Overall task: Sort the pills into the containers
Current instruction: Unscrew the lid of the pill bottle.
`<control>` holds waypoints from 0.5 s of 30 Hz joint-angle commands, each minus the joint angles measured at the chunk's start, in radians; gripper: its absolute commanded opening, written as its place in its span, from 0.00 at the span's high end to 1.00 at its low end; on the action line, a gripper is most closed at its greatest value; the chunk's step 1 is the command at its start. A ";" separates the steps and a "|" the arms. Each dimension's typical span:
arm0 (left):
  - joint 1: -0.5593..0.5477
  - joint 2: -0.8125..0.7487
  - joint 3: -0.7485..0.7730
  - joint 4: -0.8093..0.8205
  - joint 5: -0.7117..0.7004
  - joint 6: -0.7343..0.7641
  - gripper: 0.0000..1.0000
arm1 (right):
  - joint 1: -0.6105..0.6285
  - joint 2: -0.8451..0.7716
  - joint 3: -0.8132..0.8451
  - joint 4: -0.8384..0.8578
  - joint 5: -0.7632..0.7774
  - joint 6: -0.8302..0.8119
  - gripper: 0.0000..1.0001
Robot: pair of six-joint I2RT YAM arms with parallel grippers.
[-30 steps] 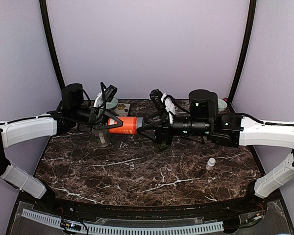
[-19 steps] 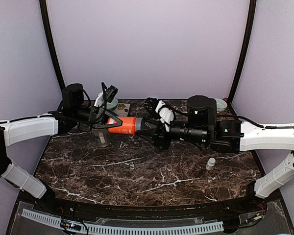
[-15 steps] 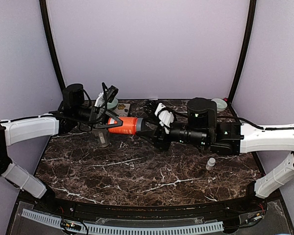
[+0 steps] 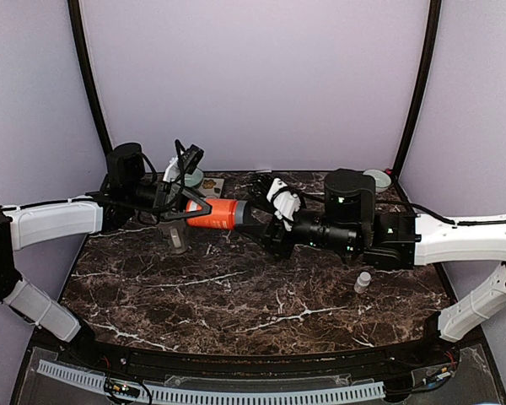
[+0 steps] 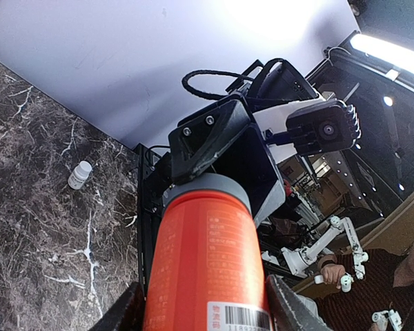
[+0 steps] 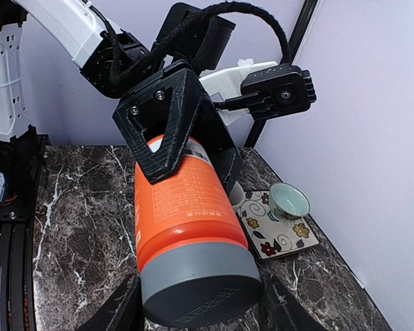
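Note:
An orange bottle (image 4: 218, 215) with a grey cap (image 6: 200, 289) hangs level above the table's far middle. My left gripper (image 4: 194, 213) is shut on its body; in the left wrist view (image 5: 205, 307) the black fingers (image 5: 127, 314) press both sides of the bottle (image 5: 207, 262). My right gripper (image 4: 255, 223) faces it from the right. In the right wrist view (image 6: 200, 307) its fingers (image 6: 121, 307) closely flank the grey cap, and a thin gap shows. A small white pill bottle (image 4: 363, 281) stands on the table at the right. No loose pills show.
A teal bowl (image 6: 290, 201) sits on a flowered coaster (image 6: 279, 231) (image 4: 204, 181) at the back, behind the left gripper. Another pale bowl (image 4: 377, 179) is at the back right. A greyish cup (image 4: 178, 240) stands under the left gripper. The table is dark marble (image 4: 236, 304).
My right gripper has turned in place, and its fingers now stand round the grey cap. The left gripper has kept the bottle still.

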 commanded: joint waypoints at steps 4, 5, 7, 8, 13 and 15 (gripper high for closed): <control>-0.017 -0.036 0.014 0.115 0.107 -0.006 1.00 | -0.015 0.000 -0.008 -0.084 0.094 0.008 0.40; -0.017 -0.035 0.015 0.116 0.107 -0.005 1.00 | -0.015 -0.004 -0.009 -0.083 0.095 0.009 0.39; -0.017 -0.034 0.016 0.116 0.105 -0.003 1.00 | -0.015 -0.010 -0.009 -0.083 0.096 0.014 0.36; -0.017 -0.033 0.018 0.116 0.104 -0.003 1.00 | -0.016 -0.012 -0.010 -0.085 0.095 0.015 0.35; -0.017 -0.033 0.018 0.115 0.103 0.000 1.00 | -0.015 -0.026 -0.016 -0.086 0.095 0.031 0.34; -0.017 -0.035 0.018 0.107 0.097 0.010 1.00 | -0.015 -0.037 -0.021 -0.090 0.095 0.045 0.34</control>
